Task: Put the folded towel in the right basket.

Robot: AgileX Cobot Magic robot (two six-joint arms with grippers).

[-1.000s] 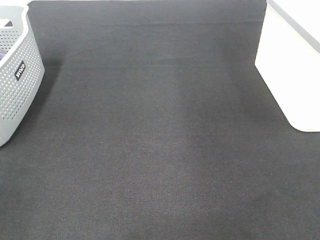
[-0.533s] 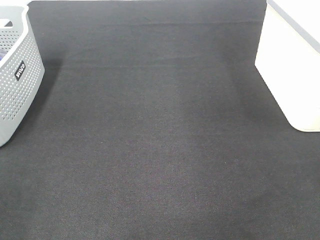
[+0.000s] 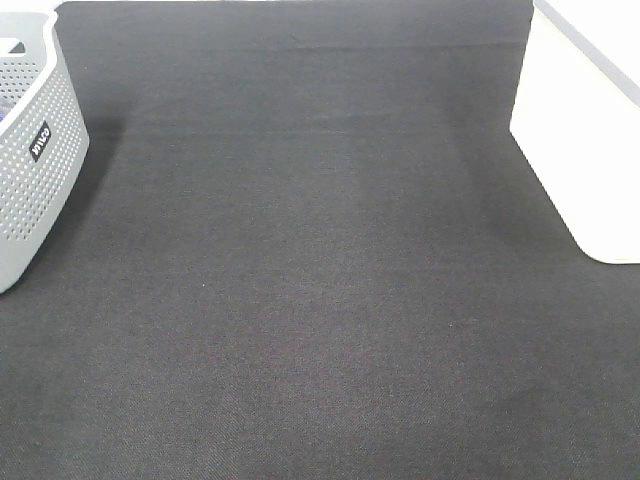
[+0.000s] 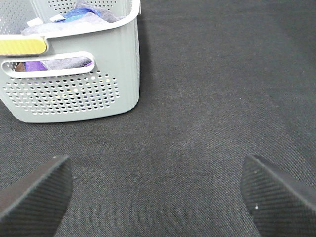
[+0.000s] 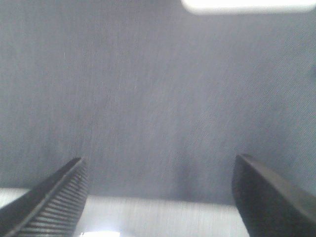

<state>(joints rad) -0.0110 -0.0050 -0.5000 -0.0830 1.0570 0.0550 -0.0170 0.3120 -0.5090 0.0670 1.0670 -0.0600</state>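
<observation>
The white right basket point(image 3: 590, 130) stands at the right edge of the exterior high view; a strip of it shows in the right wrist view point(image 5: 247, 5). No folded towel lies on the black mat point(image 3: 320, 280). My left gripper point(image 4: 158, 197) is open and empty over the mat, in front of the grey perforated basket point(image 4: 74, 94). My right gripper point(image 5: 158, 197) is open and empty above the mat. Neither gripper shows in the exterior high view.
The grey perforated basket point(image 3: 30, 150) stands at the left edge. It holds purple, blue and grey cloth point(image 4: 74, 19).
</observation>
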